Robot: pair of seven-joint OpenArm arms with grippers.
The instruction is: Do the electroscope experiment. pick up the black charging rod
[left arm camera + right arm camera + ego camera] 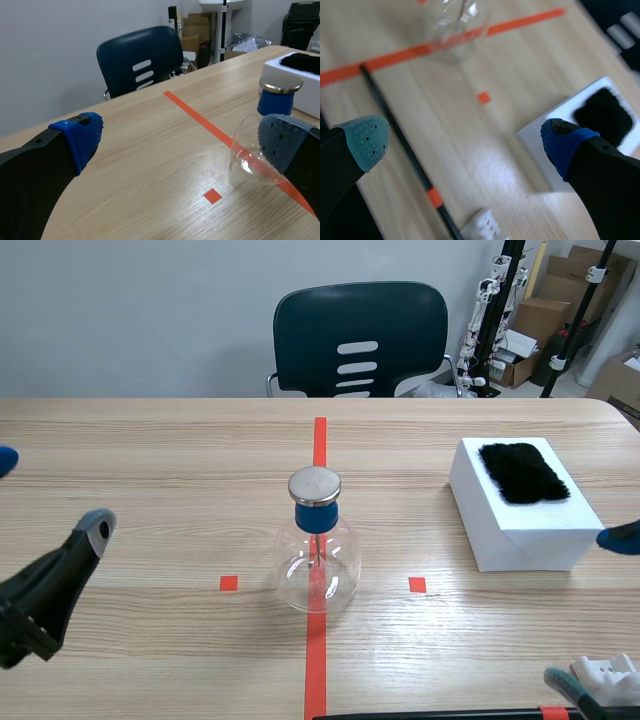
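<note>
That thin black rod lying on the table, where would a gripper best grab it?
Probably the black rod at its middle, from straight above, with the open right gripper straddling it crosswise. It lies flat on the table, long and thin, so only its sides are free, and a middle grip should keep it level.

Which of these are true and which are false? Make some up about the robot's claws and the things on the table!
1. The black rod lies on the table, in no claw. True.
2. The right claw is shut on the rod. False: it is open, with the rod lying below it.
3. The electroscope stands on the orange tape line. True.
4. The black fur lies on the bare table. False: it lies on top of the white box.
5. The left claw holds the electroscope. False: it is open and holds nothing.
</note>
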